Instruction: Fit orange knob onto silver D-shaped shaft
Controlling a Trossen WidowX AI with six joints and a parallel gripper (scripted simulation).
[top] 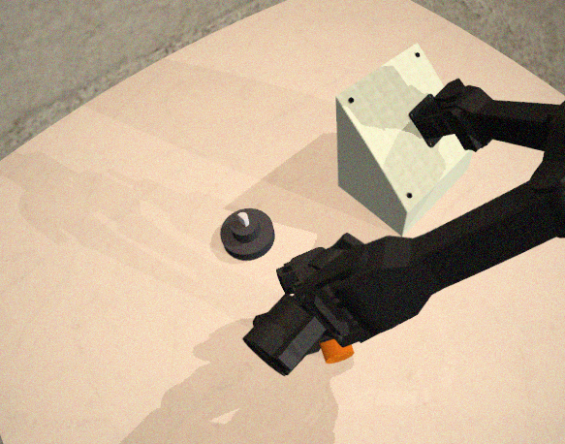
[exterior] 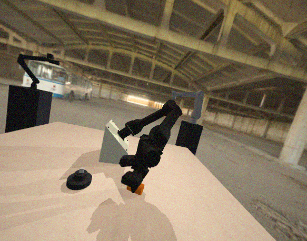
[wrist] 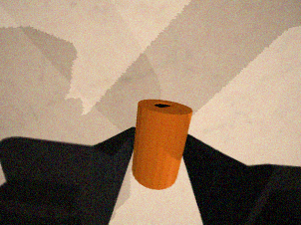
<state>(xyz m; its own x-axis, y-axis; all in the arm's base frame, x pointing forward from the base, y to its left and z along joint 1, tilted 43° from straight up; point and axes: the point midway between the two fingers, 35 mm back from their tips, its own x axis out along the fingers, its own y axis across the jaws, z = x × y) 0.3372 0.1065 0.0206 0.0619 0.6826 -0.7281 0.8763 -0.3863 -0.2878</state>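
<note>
My gripper is shut on the orange knob, low over the table's front middle. In the wrist view the knob sticks out between the two dark fingers, and the end with its dark hole is in view. The round dark pedestal with the silver D-shaped shaft stands on the table to the left of the gripper and farther back, well apart from the knob. I cannot tell whether the knob touches the table.
A pale green wedge block stands behind the arm, with the arm's rear part against its sloped face. Two black pillars stand off the table. The table's right edge is near.
</note>
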